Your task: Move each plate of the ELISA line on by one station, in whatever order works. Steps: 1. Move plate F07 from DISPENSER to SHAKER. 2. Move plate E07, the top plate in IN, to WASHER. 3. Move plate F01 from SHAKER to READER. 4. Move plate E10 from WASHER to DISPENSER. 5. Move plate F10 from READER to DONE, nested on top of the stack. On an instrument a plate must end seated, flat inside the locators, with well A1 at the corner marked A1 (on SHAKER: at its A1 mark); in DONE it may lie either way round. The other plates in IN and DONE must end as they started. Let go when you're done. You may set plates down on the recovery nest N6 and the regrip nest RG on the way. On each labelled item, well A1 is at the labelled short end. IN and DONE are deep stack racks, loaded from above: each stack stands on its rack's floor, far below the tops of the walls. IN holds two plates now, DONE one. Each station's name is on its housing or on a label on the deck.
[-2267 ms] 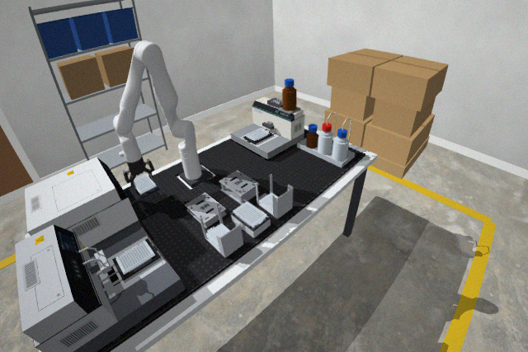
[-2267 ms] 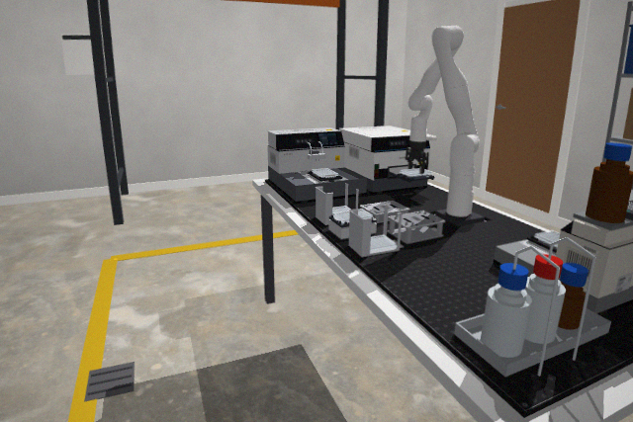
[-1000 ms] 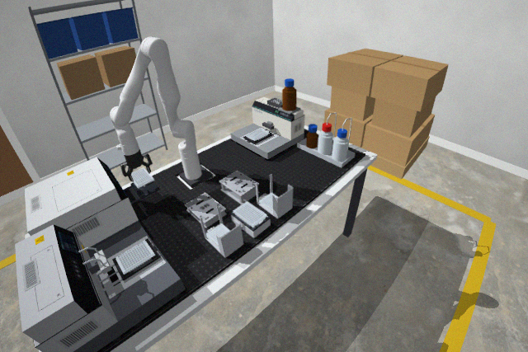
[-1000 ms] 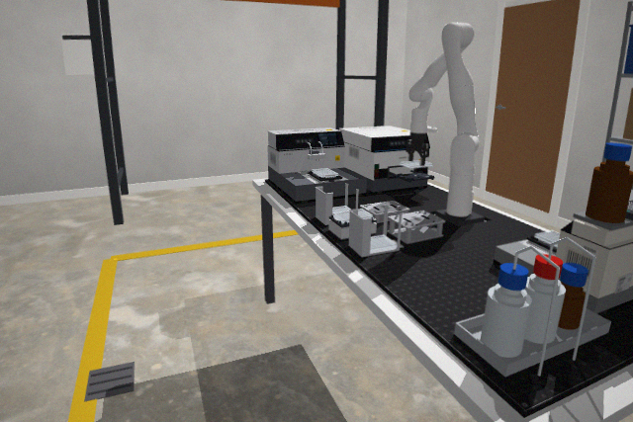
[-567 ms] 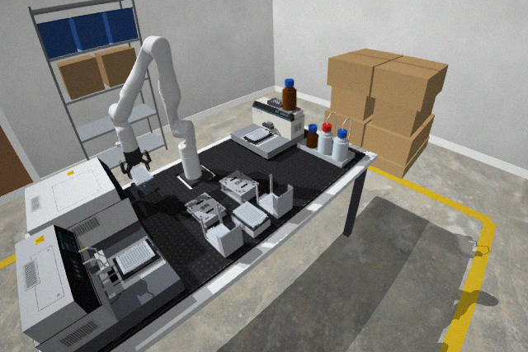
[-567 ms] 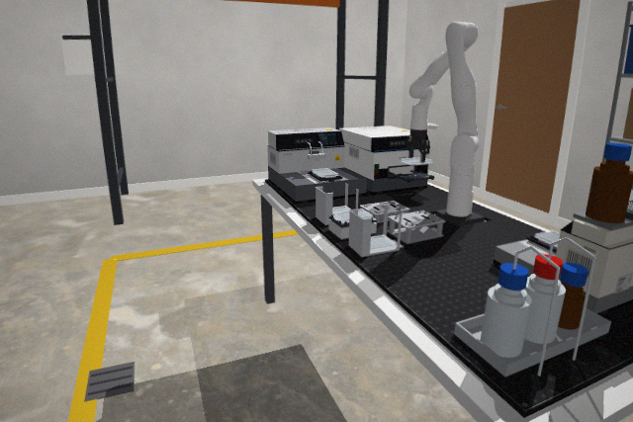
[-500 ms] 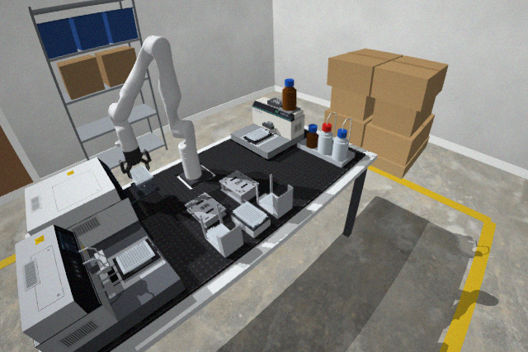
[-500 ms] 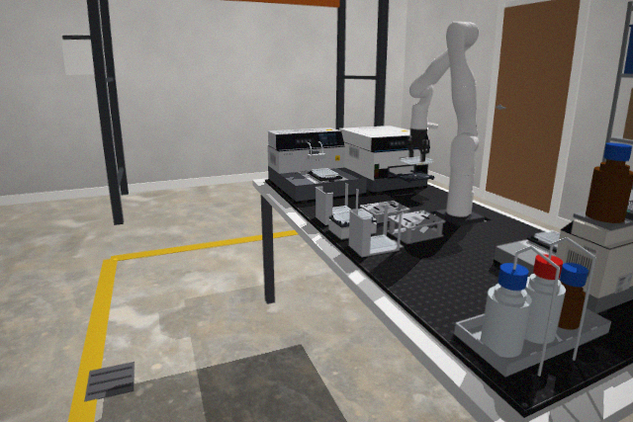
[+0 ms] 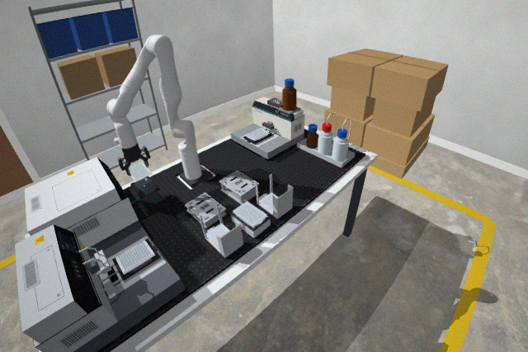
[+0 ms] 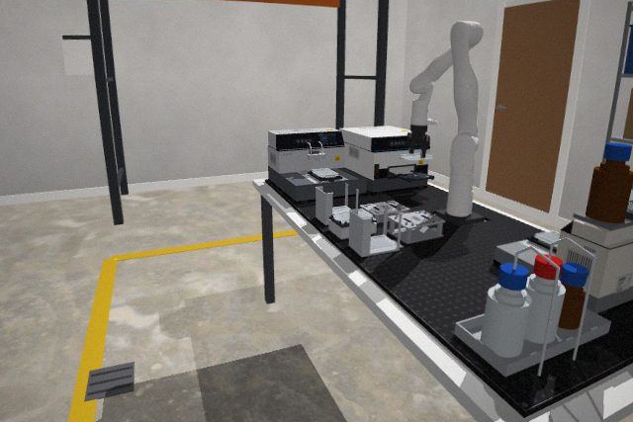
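Note:
My gripper hangs at the back left of the deck, fingers wide around a white well plate. It holds that plate a little above the dark, empty drawer of the rear grey instrument. A second plate sits on the front-left instrument. A third plate sits on the small block mid-deck. A fourth plate sits on the far instrument under the brown bottle. I cannot read the labels.
Two tall white stack racks flank the small block. Two open nests stand behind them. The arm's base stands mid-back. A tray of bottles sits at the far right corner.

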Motion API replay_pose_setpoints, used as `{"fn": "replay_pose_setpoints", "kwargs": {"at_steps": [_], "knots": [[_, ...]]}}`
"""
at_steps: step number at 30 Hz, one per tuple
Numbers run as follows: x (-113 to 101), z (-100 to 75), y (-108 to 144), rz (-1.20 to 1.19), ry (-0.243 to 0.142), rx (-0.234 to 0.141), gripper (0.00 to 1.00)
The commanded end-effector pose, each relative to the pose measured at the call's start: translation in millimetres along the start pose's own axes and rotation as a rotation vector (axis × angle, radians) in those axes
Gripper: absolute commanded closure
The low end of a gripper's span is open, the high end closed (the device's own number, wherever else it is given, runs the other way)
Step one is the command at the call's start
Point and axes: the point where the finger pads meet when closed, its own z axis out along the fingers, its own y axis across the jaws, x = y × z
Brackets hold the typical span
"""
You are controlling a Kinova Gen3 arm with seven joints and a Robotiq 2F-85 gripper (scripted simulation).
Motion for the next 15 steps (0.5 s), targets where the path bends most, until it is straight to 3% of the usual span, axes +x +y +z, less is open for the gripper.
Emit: {"fn": "replay_pose_setpoints", "kwargs": {"at_steps": [1,15], "knots": [[0,-4.8,0,0.0,0.0,0.001,0.06],[0,-17.4,0,0.0,0.0,0.001,0.06]]}}
